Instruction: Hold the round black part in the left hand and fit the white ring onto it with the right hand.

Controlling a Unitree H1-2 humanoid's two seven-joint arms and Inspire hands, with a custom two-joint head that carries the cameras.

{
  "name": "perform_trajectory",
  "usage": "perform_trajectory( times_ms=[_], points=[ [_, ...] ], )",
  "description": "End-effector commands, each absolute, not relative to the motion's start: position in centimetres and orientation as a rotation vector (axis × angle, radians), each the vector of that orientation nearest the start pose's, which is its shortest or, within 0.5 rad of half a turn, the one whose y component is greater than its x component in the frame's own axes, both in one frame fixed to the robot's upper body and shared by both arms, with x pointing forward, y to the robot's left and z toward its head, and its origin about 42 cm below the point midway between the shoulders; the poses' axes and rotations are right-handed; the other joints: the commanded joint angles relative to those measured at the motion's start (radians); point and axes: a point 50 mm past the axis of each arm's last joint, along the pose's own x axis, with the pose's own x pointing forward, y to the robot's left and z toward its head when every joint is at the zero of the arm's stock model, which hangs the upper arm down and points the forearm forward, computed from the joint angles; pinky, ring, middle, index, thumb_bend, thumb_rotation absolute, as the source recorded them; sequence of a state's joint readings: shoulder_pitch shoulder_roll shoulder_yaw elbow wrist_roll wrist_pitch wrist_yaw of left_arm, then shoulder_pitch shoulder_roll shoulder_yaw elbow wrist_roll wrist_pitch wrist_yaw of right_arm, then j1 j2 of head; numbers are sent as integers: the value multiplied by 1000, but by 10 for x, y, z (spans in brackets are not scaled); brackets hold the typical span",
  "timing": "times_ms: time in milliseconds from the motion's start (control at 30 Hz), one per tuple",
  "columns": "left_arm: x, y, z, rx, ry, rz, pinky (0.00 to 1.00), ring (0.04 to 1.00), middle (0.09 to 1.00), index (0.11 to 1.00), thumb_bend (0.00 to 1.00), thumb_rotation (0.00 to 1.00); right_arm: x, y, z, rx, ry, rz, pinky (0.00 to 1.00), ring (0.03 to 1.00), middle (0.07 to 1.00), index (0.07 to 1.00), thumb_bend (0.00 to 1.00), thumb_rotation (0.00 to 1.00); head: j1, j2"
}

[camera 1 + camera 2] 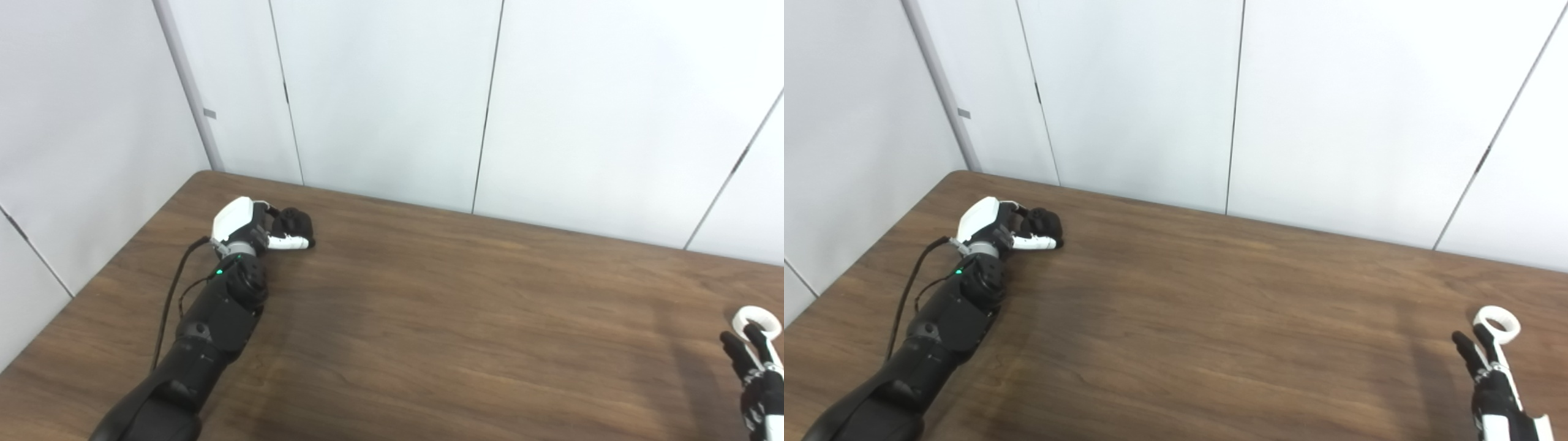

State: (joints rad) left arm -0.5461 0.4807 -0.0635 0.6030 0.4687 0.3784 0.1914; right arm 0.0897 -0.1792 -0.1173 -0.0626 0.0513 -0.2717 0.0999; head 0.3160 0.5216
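Partly cut off at the near right edge: right hand (1494,383), fingers (1467,349) spread and pointing far, tips just short of white ring (1496,324) flat on wooden table (1213,318); touching or not, hard to tell. Far left: left hand (257,229) curled round black part (297,223), gripping it low against the tabletop. Part mostly hidden, shape unclear.

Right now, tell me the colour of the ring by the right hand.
White. The ring lies on the brown table at the right hand's fingertips, clearest in the right eye view.
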Motion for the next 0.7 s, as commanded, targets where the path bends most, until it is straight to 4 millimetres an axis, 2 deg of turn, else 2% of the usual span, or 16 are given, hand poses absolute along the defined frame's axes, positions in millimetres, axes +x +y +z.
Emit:
perform_trajectory(
  times_ms=[0, 100, 200, 233, 267, 300, 400, 667],
  points=[
    [454, 410, 193, 975, 266, 441, 1000, 989, 901, 657, 935, 280, 225, -296, 81, -138, -111, -43, 999, 926, 896, 947, 534, 1000, 1, 1],
    [455, 408, 192, 957, 253, 437, 1000, 984, 888, 645, 926, 268, 225, -295, 80, -133, -109, -42, 1000, 934, 894, 945, 513, 1000, -4, -2],
    [455, 407, 189, 924, 211, 441, 1000, 966, 857, 584, 882, 168, 225, -296, 80, -129, -112, -42, 1000, 932, 897, 945, 518, 1000, -4, -2],
    [455, 407, 189, 914, 198, 445, 1000, 963, 845, 536, 708, 117, 225, -296, 79, -132, -114, -43, 1000, 933, 901, 947, 524, 1000, -5, -2],
    [455, 406, 188, 903, 189, 452, 1000, 951, 819, 504, 600, 81, 226, -296, 79, -131, -113, -44, 1000, 932, 902, 949, 530, 1000, -5, -2],
    [455, 406, 188, 901, 182, 456, 1000, 943, 801, 493, 563, 67, 226, -297, 79, -132, -112, -44, 1000, 934, 902, 948, 535, 1000, -5, -2],
    [455, 405, 188, 926, 168, 463, 1000, 919, 768, 483, 527, 52, 226, -296, 79, -118, -110, -45, 1000, 941, 903, 949, 542, 1000, -5, -3],
    [448, 409, 187, 1026, 128, 446, 1000, 888, 743, 482, 523, 49, 227, -294, 78, -107, -110, -54, 1000, 929, 886, 938, 531, 1000, -10, -6]
  ],
)
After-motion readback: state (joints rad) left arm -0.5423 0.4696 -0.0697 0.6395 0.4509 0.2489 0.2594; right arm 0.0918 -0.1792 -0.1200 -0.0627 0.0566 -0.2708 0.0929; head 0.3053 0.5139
